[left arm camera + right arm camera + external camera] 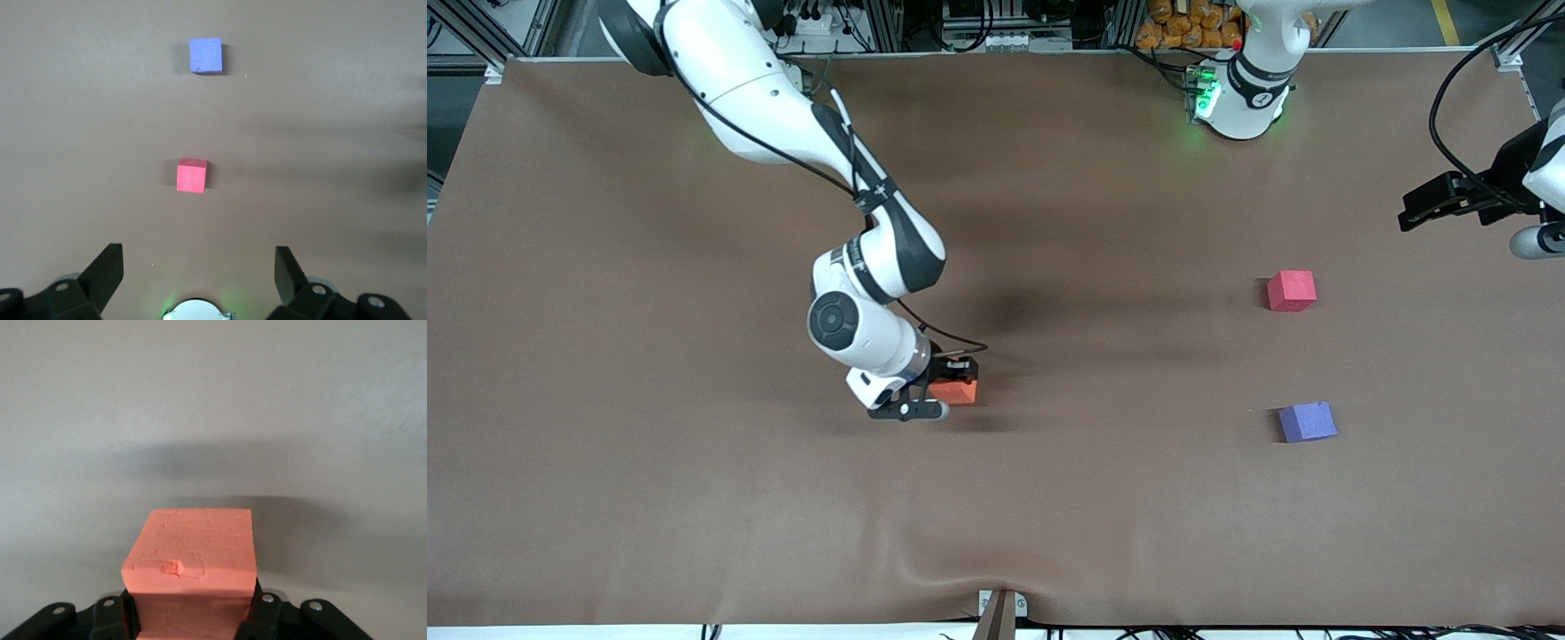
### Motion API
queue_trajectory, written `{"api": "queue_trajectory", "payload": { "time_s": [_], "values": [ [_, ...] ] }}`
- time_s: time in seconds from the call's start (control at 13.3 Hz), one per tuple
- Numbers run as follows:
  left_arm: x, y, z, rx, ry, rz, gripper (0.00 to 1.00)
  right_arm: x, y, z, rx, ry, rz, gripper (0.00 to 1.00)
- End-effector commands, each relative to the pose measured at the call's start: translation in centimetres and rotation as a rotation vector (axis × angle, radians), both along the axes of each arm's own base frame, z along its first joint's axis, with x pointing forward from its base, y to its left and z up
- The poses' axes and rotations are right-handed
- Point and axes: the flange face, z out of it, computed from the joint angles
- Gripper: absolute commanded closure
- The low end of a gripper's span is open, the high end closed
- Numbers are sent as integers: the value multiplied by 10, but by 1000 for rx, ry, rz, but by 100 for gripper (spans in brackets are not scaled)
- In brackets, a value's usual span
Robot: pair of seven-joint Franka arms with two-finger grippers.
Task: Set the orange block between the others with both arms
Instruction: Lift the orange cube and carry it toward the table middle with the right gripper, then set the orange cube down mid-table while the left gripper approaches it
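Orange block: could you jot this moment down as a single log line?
right gripper: shut on orange block, mid-table | left gripper: open, waiting above red block | purple block: nearer front camera than red, gap between unfilled

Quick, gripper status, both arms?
Left gripper: open, holding nothing, waiting above the table's left-arm end.
Right gripper: shut on the orange block, near mid-table.

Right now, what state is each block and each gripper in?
orange block: clamped in the right gripper.
right gripper: shut on it, over mid-table.
left gripper: open, holding nothing, waiting.
pinkish-red cube: resting free on the table.
purple-blue cube: resting free, nearer the camera.
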Motion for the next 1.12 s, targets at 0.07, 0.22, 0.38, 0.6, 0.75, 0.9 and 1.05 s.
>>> {"api": "queue_trajectory", "payload": {
  "time_s": [0.07,0.22,0.38,0.6,0.75,0.9,1.05],
  "values": [
    [12,-11,-24,-12,40,-36,0,-18,28,7,21,6,-40,59],
    [19,-15,-38,-21,66,-43,0,-26,44,7,46,-4,-71,59],
    [27,-28,-63,-28,109,-65,0,-27,46,2,51,-10,-83,57],
    [37,-67,-97,-24,165,-122,0,-24,47,-4,102,-18,-147,55],
    [40,-89,-117,-12,193,-149,0,-22,50,-11,120,-31,-171,55],
    [45,-113,-131,-8,177,-124,0,-22,52,-20,122,-16,-189,51],
    [49,-130,-139,-6,163,-93,0,-28,60,-25,122,-13,-178,51]
  ]
}}
